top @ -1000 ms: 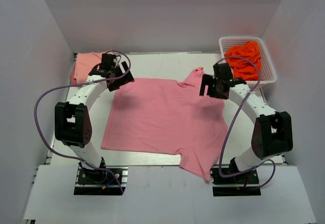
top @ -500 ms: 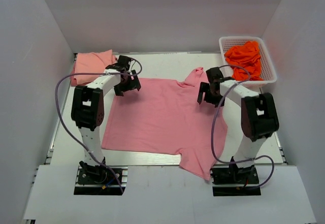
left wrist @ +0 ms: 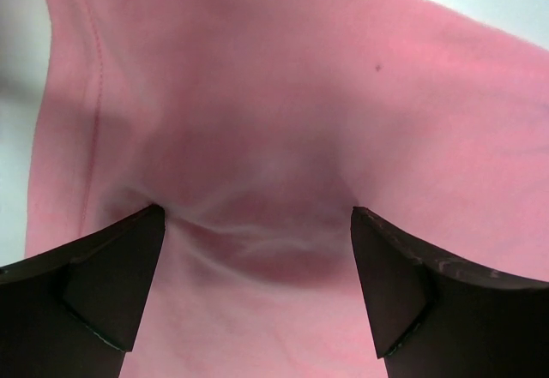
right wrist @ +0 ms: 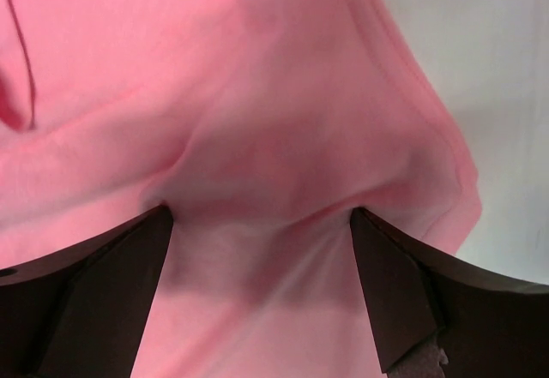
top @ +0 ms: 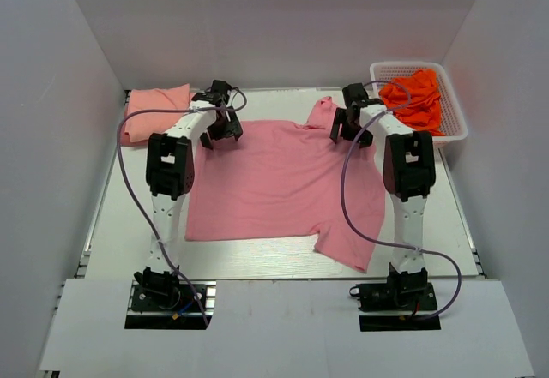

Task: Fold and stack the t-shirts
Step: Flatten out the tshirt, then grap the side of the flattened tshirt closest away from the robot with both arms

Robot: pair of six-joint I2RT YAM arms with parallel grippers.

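Observation:
The rose pink t-shirt (top: 283, 181) lies spread flat on the table, with one sleeve hanging toward the front right. The paler salmon pink t-shirt (top: 154, 111) lies folded at the back left corner. My left gripper (top: 220, 128) is at the shirt's far left hem corner and my right gripper (top: 350, 127) is at its far right shoulder. In the left wrist view the gripper (left wrist: 257, 224) is open, tips pressed onto wrinkled pink cloth (left wrist: 283, 104). In the right wrist view the gripper (right wrist: 262, 219) is open too, tips down on bunched cloth (right wrist: 283, 138).
A white basket (top: 452, 129) with orange clothes (top: 416, 95) stands at the back right, close to the right arm. White walls enclose the table on three sides. Both arms stretch far back over the table.
Both arms have reached farther back and straightened out. The rose pink shirt has slid toward the back of the table with them, its front side now farther from the near edge.

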